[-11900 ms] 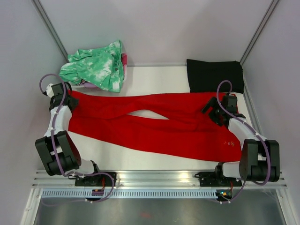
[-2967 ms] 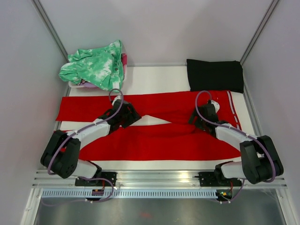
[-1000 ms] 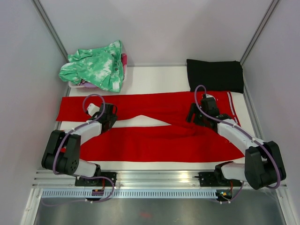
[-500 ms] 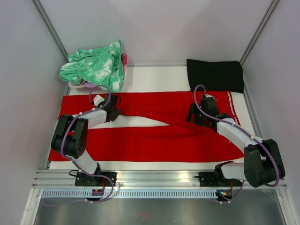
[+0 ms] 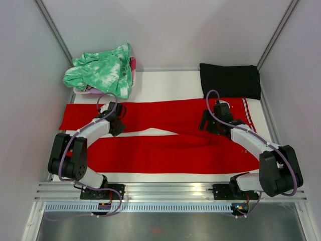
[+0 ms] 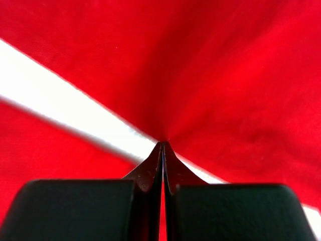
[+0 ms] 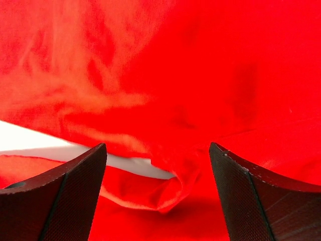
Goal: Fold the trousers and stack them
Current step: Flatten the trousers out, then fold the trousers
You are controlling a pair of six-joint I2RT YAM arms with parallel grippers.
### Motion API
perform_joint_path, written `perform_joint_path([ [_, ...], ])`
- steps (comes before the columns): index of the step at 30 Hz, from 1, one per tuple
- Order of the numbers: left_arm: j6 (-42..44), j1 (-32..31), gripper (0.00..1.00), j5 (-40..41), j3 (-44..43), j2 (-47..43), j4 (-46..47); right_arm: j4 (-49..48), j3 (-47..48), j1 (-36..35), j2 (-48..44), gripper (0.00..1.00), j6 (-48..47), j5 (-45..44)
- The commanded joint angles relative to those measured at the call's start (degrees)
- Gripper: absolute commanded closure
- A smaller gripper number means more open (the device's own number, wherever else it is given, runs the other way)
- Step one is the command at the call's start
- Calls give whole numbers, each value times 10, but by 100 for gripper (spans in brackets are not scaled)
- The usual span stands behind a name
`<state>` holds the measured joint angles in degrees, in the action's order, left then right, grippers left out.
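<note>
The left arm is leaning forward and inward, the left claw (image 5: 115, 120) pinching shut on the far-leg edge of the trousers (image 5: 170, 153); the right claw (image 5: 207, 124) is hanging wide open over the crotch. The trousers are lying flat across the surface (image 5: 165, 83), long axis left-right, waistband pointing right, the crotch partly hiding under the right arm.
</note>
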<state>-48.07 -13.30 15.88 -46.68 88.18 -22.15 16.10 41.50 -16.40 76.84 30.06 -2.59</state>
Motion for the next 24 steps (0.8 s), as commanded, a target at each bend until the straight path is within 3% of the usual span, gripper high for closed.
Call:
perform_joint_path([
  [1,73,6,98,-1,5,-55,-73,7,28,-3,9,11,-18,-11],
  [5,105,7,96,7,-14,-93,-100,15,34,-2,16,9,-26,-25],
  [7,118,13,67,9,-41,-106,-108,27,56,-1,27,8,-31,-43],
  [8,125,17,33,8,-53,-110,-112,31,69,-2,31,7,-32,-47],
  [11,127,45,14,-3,-104,-115,-149,60,136,0,51,7,-34,-51],
  [14,83,87,8,-22,-105,-140,-205,119,183,18,67,2,9,-96],
  [16,61,148,8,-51,-69,-192,-210,136,167,72,37,2,35,-80],
  [19,59,258,7,-158,-17,-245,-181,143,105,210,-29,2,93,-22],
  [20,63,274,7,-194,-11,-249,-179,154,92,245,-42,2,114,-24],
  [24,86,286,6,-207,0,-250,-180,227,44,391,-92,2,139,-72],
])
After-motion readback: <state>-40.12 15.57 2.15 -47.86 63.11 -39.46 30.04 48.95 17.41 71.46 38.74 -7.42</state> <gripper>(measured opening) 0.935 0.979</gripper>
